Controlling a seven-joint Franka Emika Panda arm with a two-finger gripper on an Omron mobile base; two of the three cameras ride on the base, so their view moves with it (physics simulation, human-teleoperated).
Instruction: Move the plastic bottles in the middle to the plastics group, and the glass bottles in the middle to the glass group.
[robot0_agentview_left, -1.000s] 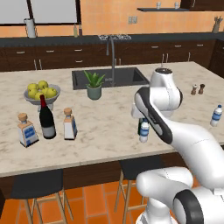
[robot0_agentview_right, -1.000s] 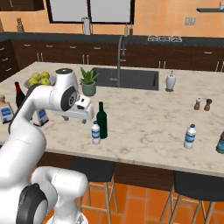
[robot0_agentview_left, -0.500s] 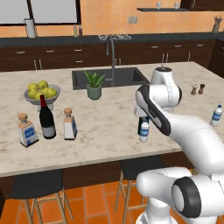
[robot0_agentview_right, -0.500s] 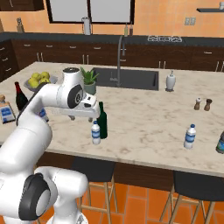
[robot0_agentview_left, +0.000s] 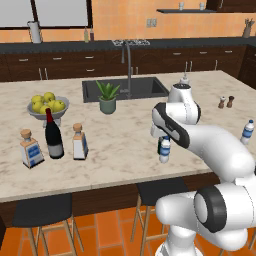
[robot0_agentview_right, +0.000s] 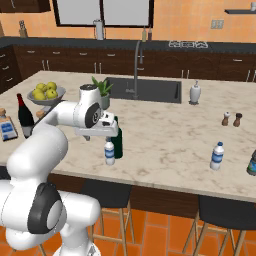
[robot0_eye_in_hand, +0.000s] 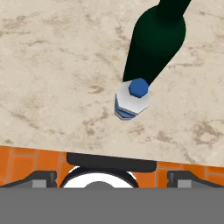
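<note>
Pincer (robot0_agentview_right: 110, 133): we log it wide, holding nothing, poised over the counter (robot0_eye_in_hand: 52, 70) | water bottle (robot0_eye_in_hand: 131, 99): below and off to one side of it, upright, near the counter's front edge | green bottle (robot0_eye_in_hand: 153, 43): just behind the water bottle, close beside it

Blue-capped clear water bottle (robot0_eye_in_hand: 131, 101) (blue-banded), dark green bottle (robot0_eye_in_hand: 154, 43), beige-veined marble counter (robot0_eye_in_hand: 57, 74)

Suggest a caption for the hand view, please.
Open gripper above a small water bottle beside a dark green bottle on the marble counter.
</note>
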